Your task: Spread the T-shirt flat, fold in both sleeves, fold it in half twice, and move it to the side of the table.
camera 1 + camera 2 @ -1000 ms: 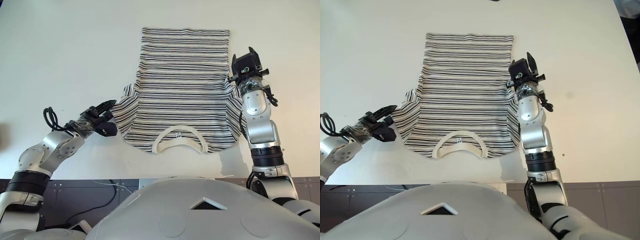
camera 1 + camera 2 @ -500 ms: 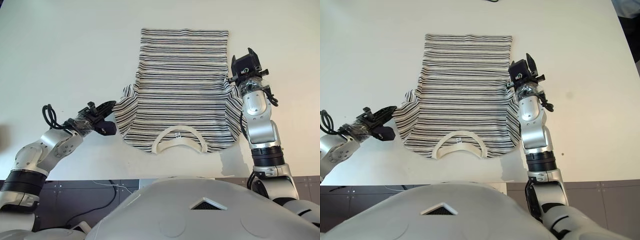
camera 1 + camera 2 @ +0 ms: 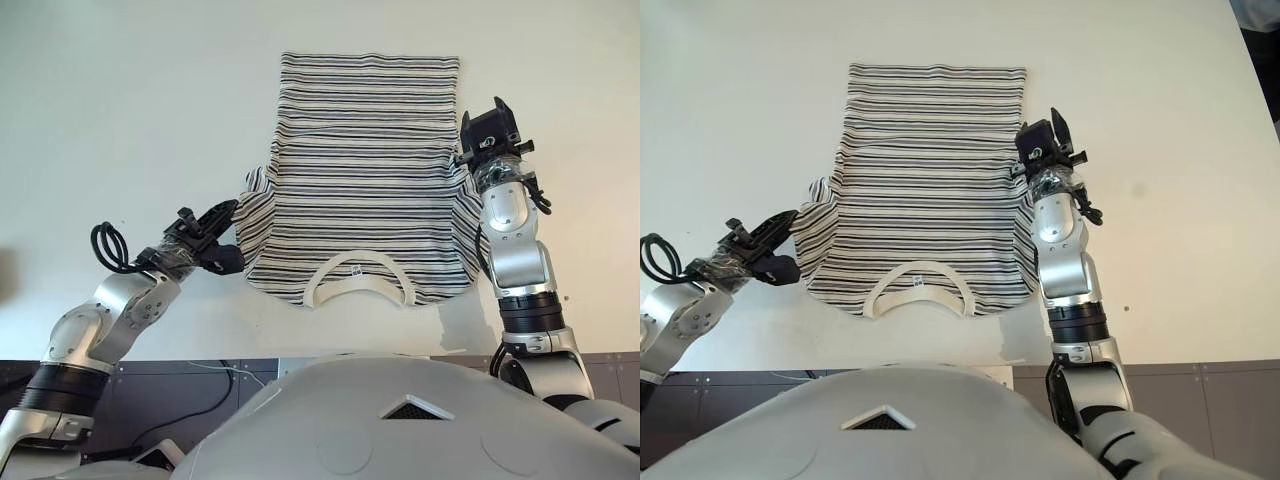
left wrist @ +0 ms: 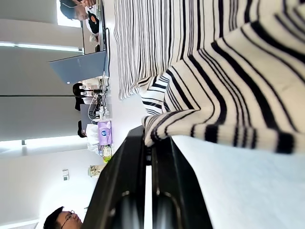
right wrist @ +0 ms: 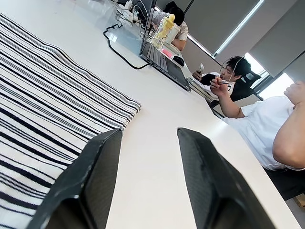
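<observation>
A black-and-white striped T-shirt [image 3: 360, 180] lies on the white table [image 3: 120, 120], its white collar [image 3: 355, 280] toward me and its hem at the far side. The left sleeve [image 3: 252, 205] is bunched beside the body. My left gripper [image 3: 222, 238] sits at that sleeve's edge; in the left wrist view its fingers [image 4: 124, 191] are shut on the striped sleeve edge [image 4: 157, 129]. My right gripper [image 3: 484, 110] stands open beside the shirt's right edge, tips pointing away from me, with nothing between its fingers [image 5: 95, 181]. My right forearm covers part of the right sleeve [image 3: 468, 225].
Bare white table stretches left, right and beyond the shirt. At the table's far end the right wrist view shows a laptop [image 5: 159, 50] and a cable [image 5: 121, 45]. The table's near edge [image 3: 200, 357] runs just below the collar.
My left gripper has shifted slightly right, toward the shirt, with its elbow swinging in. The right arm and the shirt have hardly moved.
</observation>
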You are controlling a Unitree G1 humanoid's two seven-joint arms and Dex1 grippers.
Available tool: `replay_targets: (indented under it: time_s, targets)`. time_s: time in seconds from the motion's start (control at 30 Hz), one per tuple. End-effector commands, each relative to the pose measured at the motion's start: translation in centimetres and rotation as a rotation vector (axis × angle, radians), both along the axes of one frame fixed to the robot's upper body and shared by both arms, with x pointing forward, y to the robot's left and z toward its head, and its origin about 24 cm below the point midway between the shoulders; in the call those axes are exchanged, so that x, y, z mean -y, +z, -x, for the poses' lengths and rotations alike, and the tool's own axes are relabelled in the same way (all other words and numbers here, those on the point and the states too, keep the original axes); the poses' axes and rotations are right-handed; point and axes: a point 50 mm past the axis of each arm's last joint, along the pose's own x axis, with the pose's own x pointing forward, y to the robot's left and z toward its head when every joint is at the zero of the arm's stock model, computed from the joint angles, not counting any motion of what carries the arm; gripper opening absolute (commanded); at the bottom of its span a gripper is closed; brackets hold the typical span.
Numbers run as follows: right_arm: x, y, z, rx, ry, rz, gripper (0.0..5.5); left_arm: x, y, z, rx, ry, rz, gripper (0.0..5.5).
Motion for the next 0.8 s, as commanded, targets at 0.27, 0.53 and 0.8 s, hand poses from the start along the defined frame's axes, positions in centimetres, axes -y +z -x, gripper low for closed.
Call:
replay_targets:
  time_s: [0.27,0.53,0.8]
  targets:
    - [-0.1,0.2,-0.3,-0.004,0.04,0.017,2.14,1.8,1.5,-0.7,0.132,-0.03,0.115,0.11]
    - [-0.3,0.2,-0.4,-0.008,0.045,0.013,2.14,5.3,1.5,-1.7,0.103,-0.173,0.245,0.11]
    - [-0.2,0.5,-1.0,-0.004,0.053,0.01,2.14,7.3,-0.4,-1.4,-0.112,-0.302,0.261,0.11]
